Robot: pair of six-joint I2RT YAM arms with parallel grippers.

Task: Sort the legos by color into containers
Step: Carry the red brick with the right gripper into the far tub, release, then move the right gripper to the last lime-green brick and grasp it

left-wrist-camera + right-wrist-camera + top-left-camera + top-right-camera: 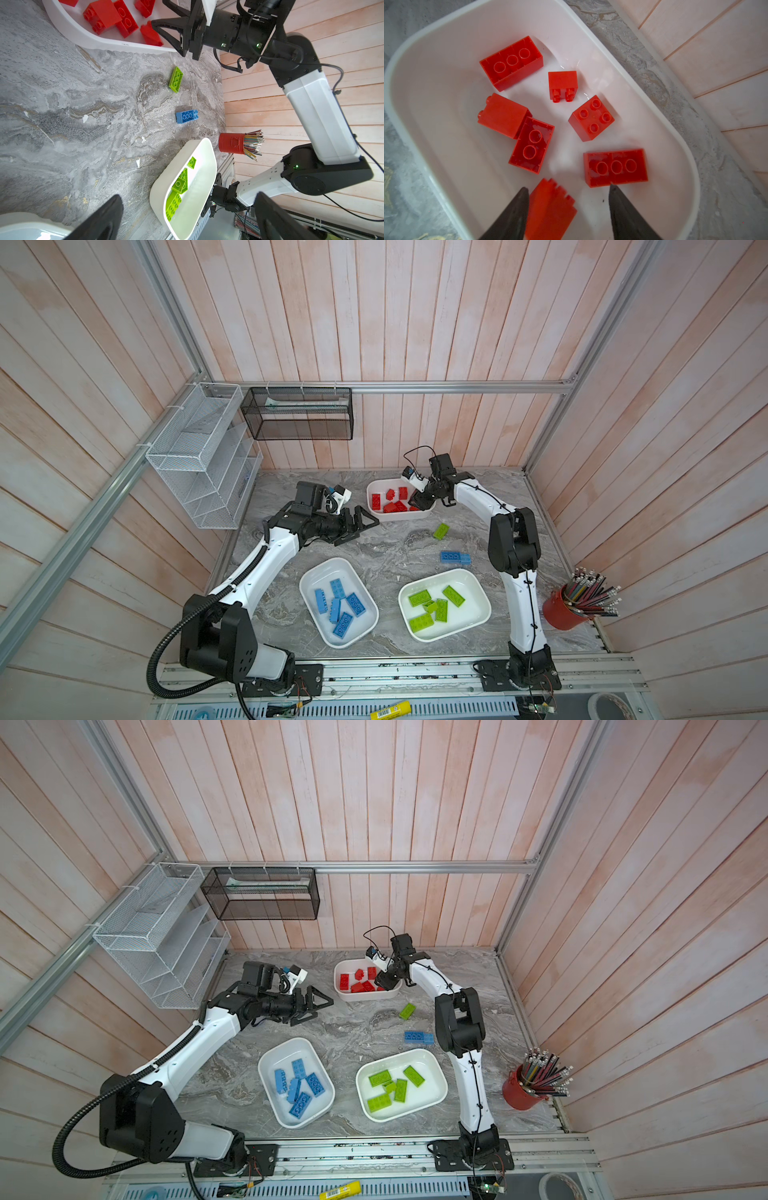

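Right wrist view: the right gripper [568, 187] hangs over the red tub [446, 99] with its fingers [512, 214] spread; a blurred red brick [550, 209] sits between them, close to one finger and clear of the other, so nothing is pinched; whether it touches the nearer finger I cannot tell; six more red bricks [511, 62] lie on the tub floor beyond the fingertips, one of them just past the tip of the farther finger.

In both top views the left gripper [366, 529] hovers above the table [395, 547], its fingers [99, 220] wide apart and empty, tips near a corner of the red tub; a loose green brick [441, 531] and a loose blue brick [455, 558] lie on the table well ahead of those tips, apart from each other. The blue tub [318, 576] with five blue bricks [356, 604] lies near the left fingers, on their side towards the arm bases; the green tub [473, 614], holding green bricks [419, 597], is farther from them, beyond the loose blue brick.
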